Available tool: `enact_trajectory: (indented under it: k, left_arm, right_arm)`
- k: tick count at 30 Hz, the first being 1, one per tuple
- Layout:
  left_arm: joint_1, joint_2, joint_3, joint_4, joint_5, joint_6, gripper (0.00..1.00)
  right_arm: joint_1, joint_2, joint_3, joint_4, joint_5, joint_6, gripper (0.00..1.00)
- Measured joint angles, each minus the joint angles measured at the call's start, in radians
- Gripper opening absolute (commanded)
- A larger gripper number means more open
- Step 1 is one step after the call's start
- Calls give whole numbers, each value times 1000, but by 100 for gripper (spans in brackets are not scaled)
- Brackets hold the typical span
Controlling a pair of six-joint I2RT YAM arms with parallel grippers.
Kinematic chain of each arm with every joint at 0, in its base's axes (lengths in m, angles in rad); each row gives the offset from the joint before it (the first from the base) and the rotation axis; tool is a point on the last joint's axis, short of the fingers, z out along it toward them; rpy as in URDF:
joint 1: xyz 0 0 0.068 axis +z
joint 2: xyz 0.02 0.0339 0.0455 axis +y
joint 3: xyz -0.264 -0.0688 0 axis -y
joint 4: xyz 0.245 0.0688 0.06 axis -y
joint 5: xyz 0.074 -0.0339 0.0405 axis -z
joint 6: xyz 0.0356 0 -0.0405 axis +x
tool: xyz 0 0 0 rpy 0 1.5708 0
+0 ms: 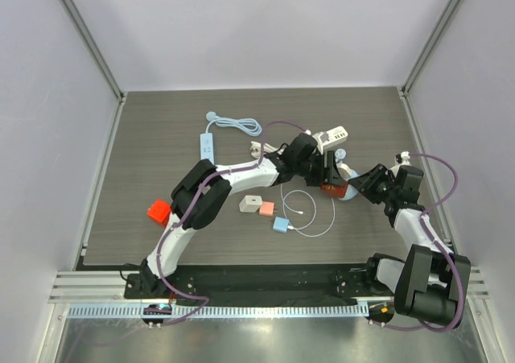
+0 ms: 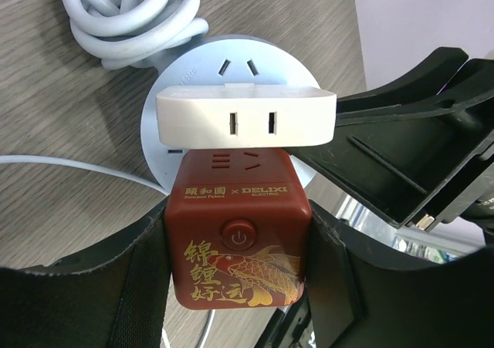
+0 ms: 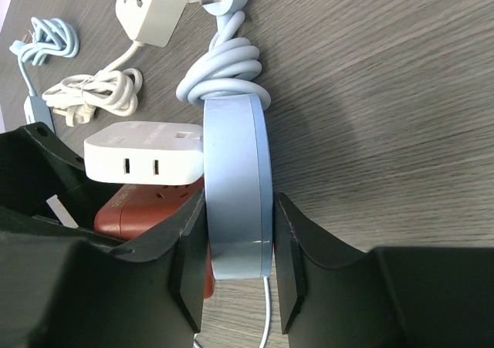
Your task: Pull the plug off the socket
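A dark red cube plug (image 2: 238, 240) with a gold fish and a power button sits against the face of a round pale blue socket disc (image 2: 231, 62). My left gripper (image 2: 239, 265) is shut on the cube's two sides. A white adapter (image 2: 245, 116) sits on the same disc just above the cube. My right gripper (image 3: 238, 267) is shut on the disc (image 3: 235, 186), pinching its front and back faces at the edge. The cube (image 3: 147, 209) shows beside the disc. In the top view both grippers meet at the cube (image 1: 332, 190), right of centre.
The disc's cord is coiled behind it (image 3: 224, 74). A white power block (image 3: 154, 8) and a white cable bundle (image 3: 93, 93) lie beyond. A white strip (image 1: 208, 146), a red block (image 1: 158, 212), three small cubes (image 1: 266, 208) and a thin white cable loop (image 1: 310, 210) lie on the table.
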Motion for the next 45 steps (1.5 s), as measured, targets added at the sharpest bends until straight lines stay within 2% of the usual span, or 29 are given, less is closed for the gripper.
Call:
enact_trajectory:
  k: [3,8,15,20,25,31,35,39,41,45]
  left_arm:
    - [-23,-13,-3,-22,-52,27,0]
    - [-81,-17,109,-206,-219,121,0]
    - [-22,-52,-60,2,-91,0,0]
    - [-60,-83,-52,-53,-193,68,0]
    - [-20,-130,-219,137,-121,-39,0]
    - [-37,-150,-169,7,-164,41,0]
    - [0,-161,-168,52,-106,-19,0]
    - [-6,-163,-45,-114,-208,72,0]
    - [-25,-179,-5,-131,-226,105,0]
    - [-55,-252,-18,-158,-224,150,0]
  right_arm:
    - [2,1,-1,0,0,1,1]
    - [-3,4,-4,-4,-4,10,1]
    - [10,5,-6,0,-1,10,1]
    - [11,7,-6,-3,-6,17,1]
    - [22,10,-6,-9,-39,18,1]
    - [26,18,-6,-12,-55,31,1]
    - [10,18,-6,1,-16,30,1]
    - [10,18,-6,6,-8,30,1]
    - [10,18,-6,7,-7,30,1]
    - [10,18,-6,7,-6,31,1]
